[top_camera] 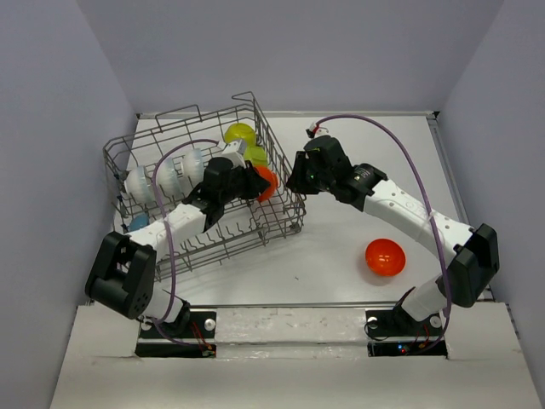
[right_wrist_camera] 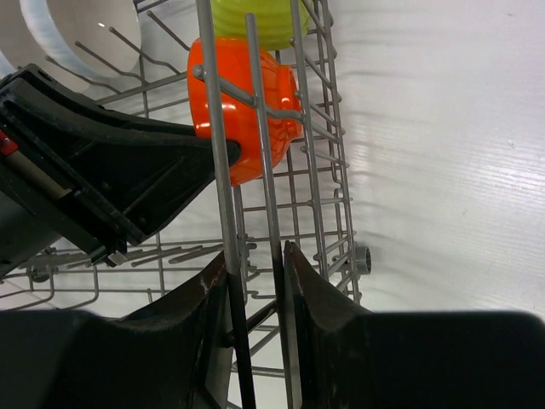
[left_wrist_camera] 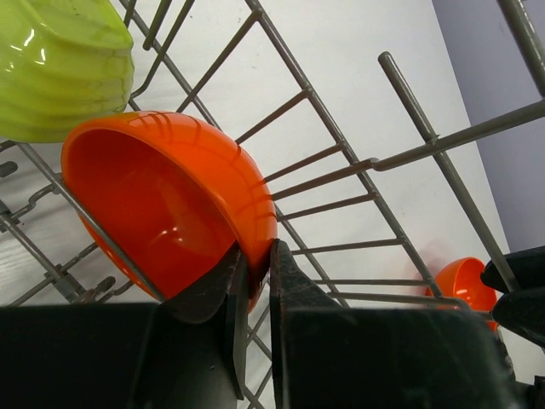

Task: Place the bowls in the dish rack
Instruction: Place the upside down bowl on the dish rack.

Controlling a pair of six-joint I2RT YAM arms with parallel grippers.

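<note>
White table (top_camera: 341,247), dish rack (top_camera: 274,153), orange bowl (left_wrist_camera: 162,204) between left hand's (left_wrist_camera: 255,257) fingers (left_wrist_camera: 296,294)

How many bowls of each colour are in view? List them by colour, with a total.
White bowls: 3
Yellow-green bowls: 2
Orange bowls: 2, one in the rack, one on the table
Blue bowl: 1
Total: 8

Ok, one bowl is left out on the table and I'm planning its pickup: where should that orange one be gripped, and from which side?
Grip the orange bowl by its rim, one finger inside and one outside, coming down from above. It seems to sit open side up on the table, apart from the dish rack, and its round body looks too wide to span.
</note>
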